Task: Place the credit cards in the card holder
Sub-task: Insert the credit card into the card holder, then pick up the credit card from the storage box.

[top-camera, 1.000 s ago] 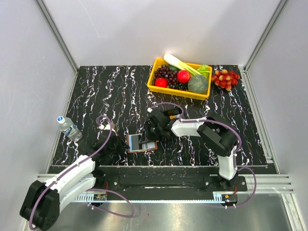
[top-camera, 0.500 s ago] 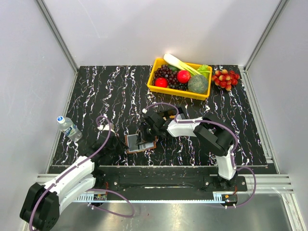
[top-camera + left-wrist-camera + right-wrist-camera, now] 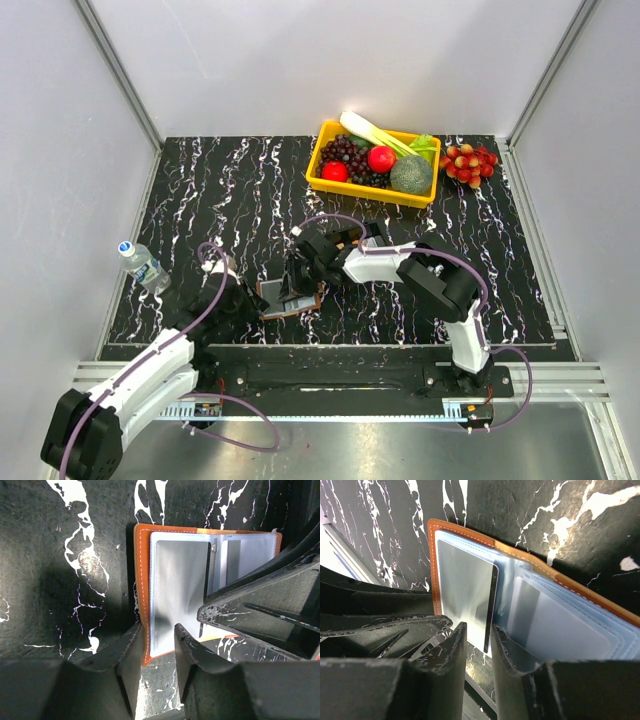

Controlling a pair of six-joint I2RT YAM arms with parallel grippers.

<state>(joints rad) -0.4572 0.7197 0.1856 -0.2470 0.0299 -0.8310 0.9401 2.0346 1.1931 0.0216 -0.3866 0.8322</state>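
Observation:
The brown card holder [image 3: 275, 297] lies open on the black marbled table, its clear sleeves up [image 3: 142, 580] [image 3: 434, 565]. A grey credit card [image 3: 465, 590] rests on the left-hand sleeve [image 3: 180, 585]. Its dark near edge and corner sit between the parted fingers of my right gripper [image 3: 478, 632], which hangs low over the holder [image 3: 297, 283]. A second grey card [image 3: 555, 620] shows inside the right-hand sleeves. My left gripper [image 3: 157, 640] is open at the holder's near left corner [image 3: 252, 300], and that corner lies loose between its fingers.
A yellow tray [image 3: 322, 180] of fruit and vegetables stands at the back of the table. A bunch of red grapes [image 3: 470, 162] lies to its right. A water bottle [image 3: 143, 264] stands at the left edge. Grey walls and metal rails enclose the table.
My left gripper has stayed about as it was at the holder's corner. The right gripper has moved a little left over the holder, now covering more of it.

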